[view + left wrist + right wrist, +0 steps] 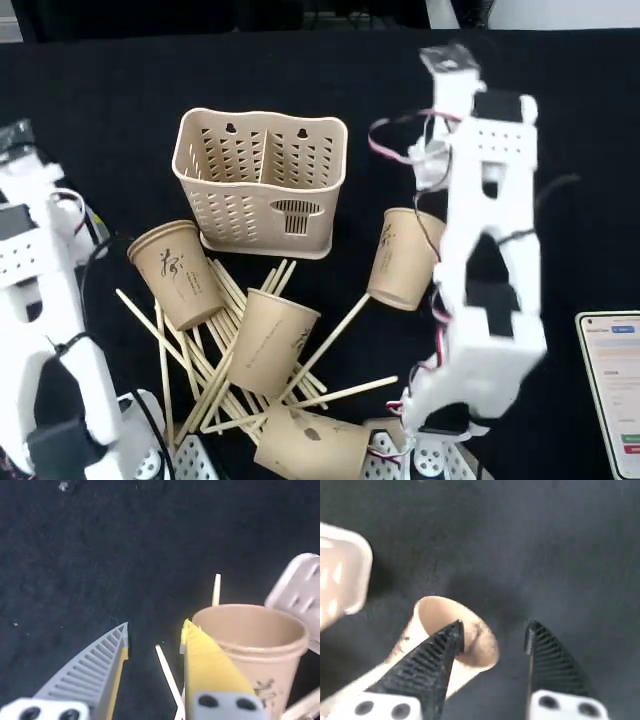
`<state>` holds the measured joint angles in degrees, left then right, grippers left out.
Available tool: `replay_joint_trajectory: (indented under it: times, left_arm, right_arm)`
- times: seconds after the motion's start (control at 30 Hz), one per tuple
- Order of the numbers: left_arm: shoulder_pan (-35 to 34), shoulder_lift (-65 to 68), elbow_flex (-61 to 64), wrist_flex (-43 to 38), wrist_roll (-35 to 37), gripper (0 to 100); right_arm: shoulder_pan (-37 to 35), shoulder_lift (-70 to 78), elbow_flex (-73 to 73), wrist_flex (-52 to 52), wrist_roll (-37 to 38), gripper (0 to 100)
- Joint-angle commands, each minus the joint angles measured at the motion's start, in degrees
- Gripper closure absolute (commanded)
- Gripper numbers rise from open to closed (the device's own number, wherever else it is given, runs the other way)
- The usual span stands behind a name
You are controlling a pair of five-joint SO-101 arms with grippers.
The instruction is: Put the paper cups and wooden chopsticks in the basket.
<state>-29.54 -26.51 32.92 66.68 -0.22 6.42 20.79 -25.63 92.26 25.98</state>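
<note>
The tan slotted basket [260,180] stands upright at the back middle of the table. Several paper cups lie around it: one [175,272] front left of the basket, one [270,340] on the pile of wooden chopsticks [225,360], one [405,258] beside the right arm [485,250], and one [310,445] on its side at the front. My right gripper [495,630] is open just above the mouth of a tilted cup [432,615]; one black finger [445,645] overlaps its rim. My left gripper [155,632] is open over bare cloth, beside another cup [255,645].
The table is covered in black cloth. A phone [612,385] lies at the right edge. The left arm [40,330] stands along the left side. A basket corner [300,592] shows behind the cup in the left wrist view, and another [342,577] in the right wrist view.
</note>
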Motion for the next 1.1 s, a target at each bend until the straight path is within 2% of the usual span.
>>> replay_joint_trajectory:
  times: [0.0,0.13,0.3,0.77,0.83,0.93,1.07]
  left_arm:
    - [-0.75,-3.78,4.44,-4.57,1.05,82]
    - [-0.57,-5.27,8.92,-7.30,1.14,82]
    - [-0.66,-6.68,11.38,-8.97,1.32,83]
    - [-0.66,-6.95,11.65,-8.62,1.32,83]
    - [-0.66,-6.95,11.65,-8.62,1.32,83]
    - [-0.66,-6.95,11.65,-8.62,1.32,83]
    - [-0.66,-6.95,11.65,-8.70,1.41,83]
  right_arm:
    - [-1.32,3.12,-13.85,9.14,24.53,78.6]
    - [-1.58,2.42,-12.18,8.97,32.88,78.7]
    - [-3.96,-0.31,0.31,8.97,40.88,78.7]
    - [-4.84,-4.44,13.58,8.97,47.74,79.2]
    - [-4.84,-4.44,13.58,8.97,47.74,84.1]
    - [-4.84,-5.05,13.58,9.05,47.65,98.4]
    - [-4.22,-9.54,15.34,9.05,46.68,98.9]
